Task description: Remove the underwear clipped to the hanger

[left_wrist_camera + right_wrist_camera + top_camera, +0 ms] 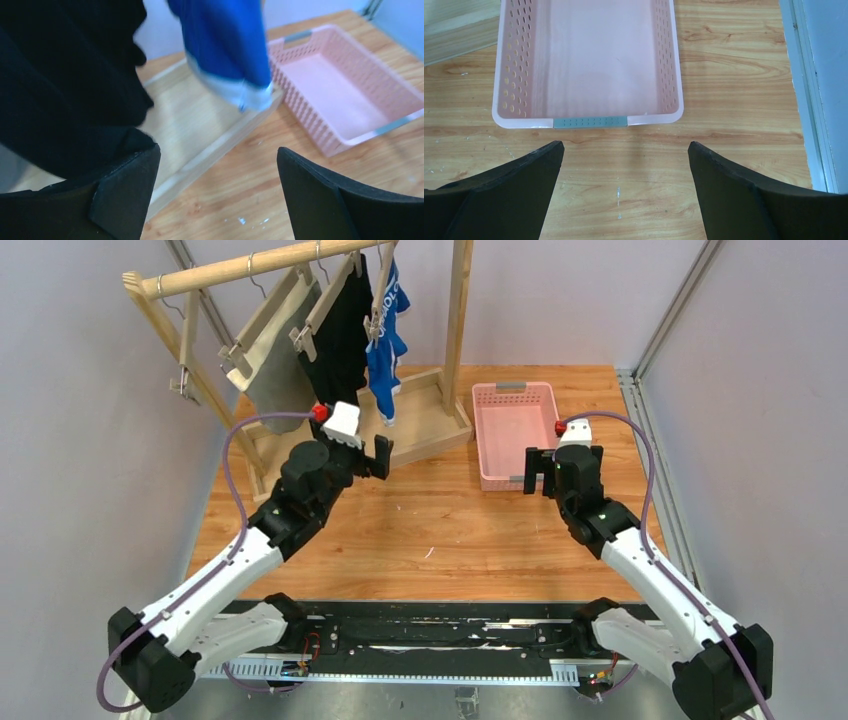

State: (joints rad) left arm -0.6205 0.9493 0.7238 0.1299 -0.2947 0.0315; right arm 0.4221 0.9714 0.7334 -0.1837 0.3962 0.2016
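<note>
Three garments hang clipped to hangers on a wooden rack (250,265): the grey underwear (275,355), the black underwear (335,345) and the blue underwear (385,340) with white lettering. My left gripper (368,452) is open and empty, just below and in front of the black and blue garments. In the left wrist view the black cloth (60,80) fills the left and touches my left finger (125,190); the blue cloth (225,45) hangs ahead. My right gripper (541,468) is open and empty at the pink basket's near end.
The pink basket (485,430) stands right of the rack and shows empty in the right wrist view (589,121). The rack's wooden base tray (440,430) lies under the garments. A metal rail (650,450) borders the table's right side.
</note>
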